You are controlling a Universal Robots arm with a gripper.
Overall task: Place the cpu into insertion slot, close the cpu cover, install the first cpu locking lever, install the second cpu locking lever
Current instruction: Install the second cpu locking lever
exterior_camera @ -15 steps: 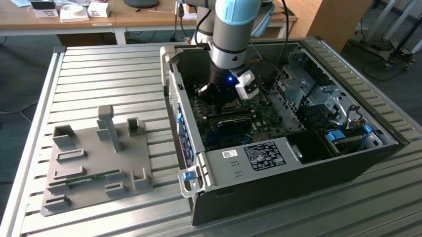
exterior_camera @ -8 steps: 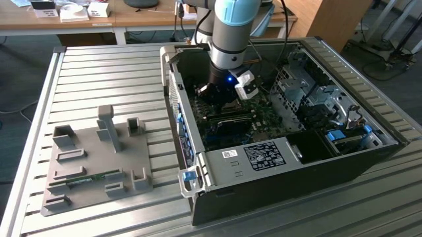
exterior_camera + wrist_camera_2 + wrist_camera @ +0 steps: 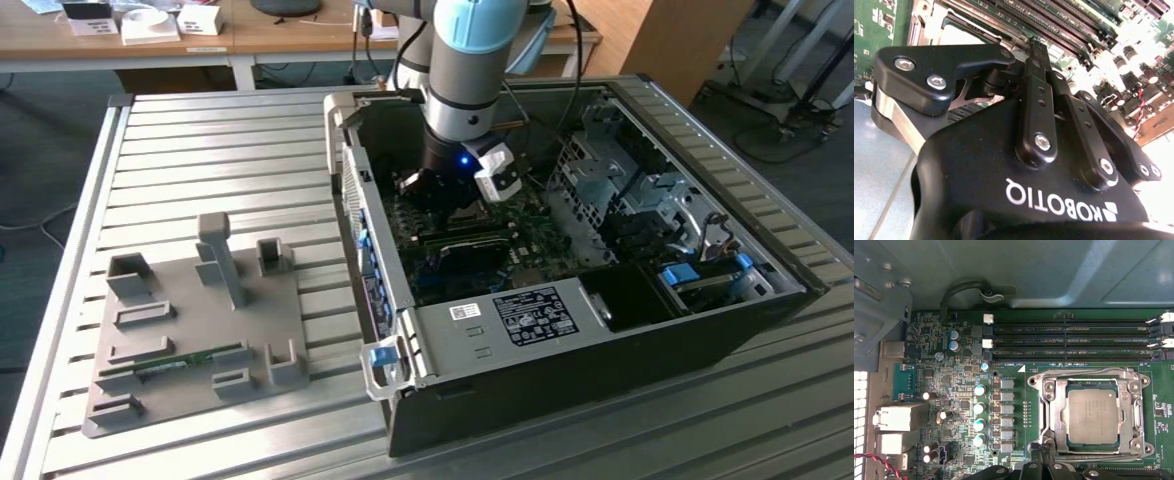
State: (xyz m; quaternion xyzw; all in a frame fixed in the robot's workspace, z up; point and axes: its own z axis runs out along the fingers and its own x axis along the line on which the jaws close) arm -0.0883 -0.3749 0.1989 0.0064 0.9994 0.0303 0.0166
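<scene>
Exterior view: the arm (image 3: 467, 70) descends almost vertically into the open computer case (image 3: 574, 330), which lies on a slatted metal table (image 3: 214, 160). The gripper (image 3: 447, 200) sits low inside the case over the motherboard (image 3: 534, 240). From here the socket is hidden beneath the gripper body, so the cpu cannot be located in this view. A grey fixture tray (image 3: 187, 330) rests on the table at about 9 o'clock from the case, well apart from it.

Second wrist view: the black gripper (image 3: 1035, 47) occupies the foreground. Its fingers (image 3: 1036, 90) are drawn together with their tips pointing toward the board; nothing is seen between them, so the gripper is clenched on no visible part. Memory slots (image 3: 1054, 25) run across the board beyond the fingertips.

First wrist view: the cpu (image 3: 1090, 416) lies flat and seated in the socket. The cpu cover (image 3: 1089, 412) is folded down around it, its metal frame bordering the chip on all sides with the chip top showing through the window. The gripper (image 3: 1041, 452) stands at roughly 7 o'clock from the cpu, at the edge of the cover frame, just beside it; contact cannot be confirmed. The memory slots (image 3: 1074, 342) lie at 12 o'clock from the socket.
</scene>
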